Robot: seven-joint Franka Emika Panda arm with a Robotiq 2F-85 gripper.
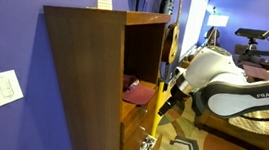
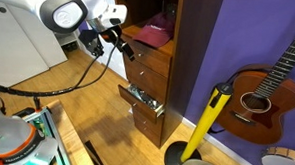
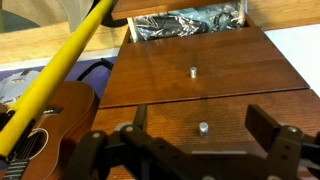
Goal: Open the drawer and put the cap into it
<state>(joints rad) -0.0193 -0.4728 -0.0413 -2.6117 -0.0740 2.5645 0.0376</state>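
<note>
The hand (image 3: 200, 126) is seen released, its two fingers (image 3: 137, 120) spread wide with nothing held between them. It is held close in front of the tall brown cabinet (image 1: 84, 75), at the level of the uppermost drawer front. In the wrist view the drawer (image 3: 170, 118) is found at 12 o'clock from the hand, and its small metal knob (image 3: 203, 128) sits in the gap between the fingers. No contact with it can be made out.

The cap (image 2: 155, 35) is seen in both exterior views. It lies in the cabinet's open recess just above that drawer front, at about 2 o'clock from the hand (image 2: 124, 48) in an exterior view. Pale wood is visible directly beneath the cap (image 1: 140, 89). The cap rests not inside the drawer but on a shelf over it.

A lower drawer (image 2: 144, 100) is pulled out, with shiny crumpled material inside. A yellow pole (image 2: 208, 123) is leaned beside the cabinet, and a guitar (image 2: 267, 93) is seen at 3 o'clock from it.
</note>
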